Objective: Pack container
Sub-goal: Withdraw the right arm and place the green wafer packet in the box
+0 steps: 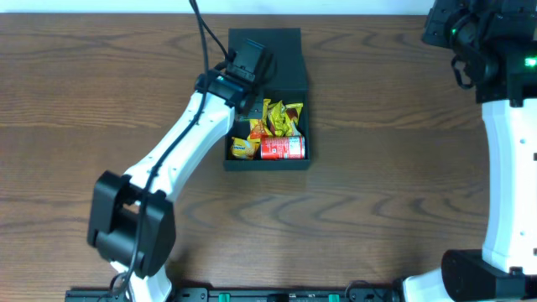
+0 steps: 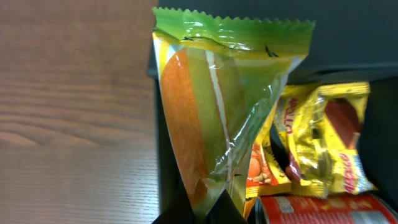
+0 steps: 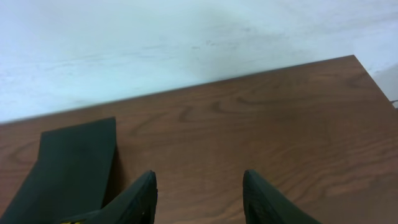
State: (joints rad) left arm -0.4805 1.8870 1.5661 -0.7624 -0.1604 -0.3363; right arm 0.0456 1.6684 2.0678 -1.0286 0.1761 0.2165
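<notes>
Container point(image 1: 267, 164) was mostly packed with yellow packets point(image 1: 282, 117) and a red can point(image 1: 282, 148), one green packet point(image 2: 211, 106) was clamped in the left gripper point(image 2: 214, 210) over it, not yet dropped, and the right gripper point(image 3: 199, 199) was partly open, empty.

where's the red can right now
In the overhead view the red can lies on its side in the near right corner of the container, yellow snack packets just beyond it.
</notes>
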